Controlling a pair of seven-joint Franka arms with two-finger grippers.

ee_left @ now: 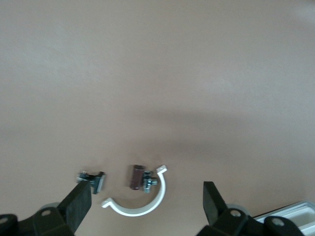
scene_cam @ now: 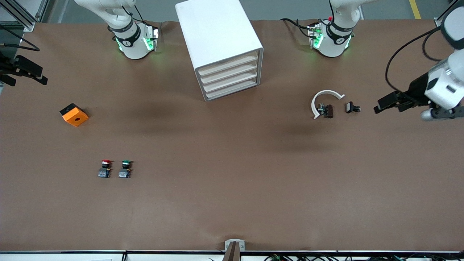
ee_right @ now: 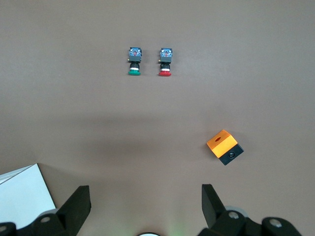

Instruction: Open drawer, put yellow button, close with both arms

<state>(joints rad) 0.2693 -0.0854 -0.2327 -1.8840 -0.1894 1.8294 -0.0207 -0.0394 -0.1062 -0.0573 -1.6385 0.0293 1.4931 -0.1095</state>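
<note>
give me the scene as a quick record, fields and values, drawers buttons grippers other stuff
drawer unit: white, four drawers, all shut
buttons: red-capped beside green-capped, toward the right arm's end
yellow button: none seen
orange box: orange-and-black, farther from the front camera than the buttons
white clip: curved, with small dark parts, toward the left arm's end
left gripper: open, empty
right gripper: open, empty

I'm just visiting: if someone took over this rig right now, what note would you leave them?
Left gripper: open, empty, over the left arm's end of the table.
Right gripper: open, empty, over the right arm's end.
Cabinet: all drawers shut.
Yellow button: not in view; only a red button and a green button show.
Done or left: cannot tell whether it is already inside.
</note>
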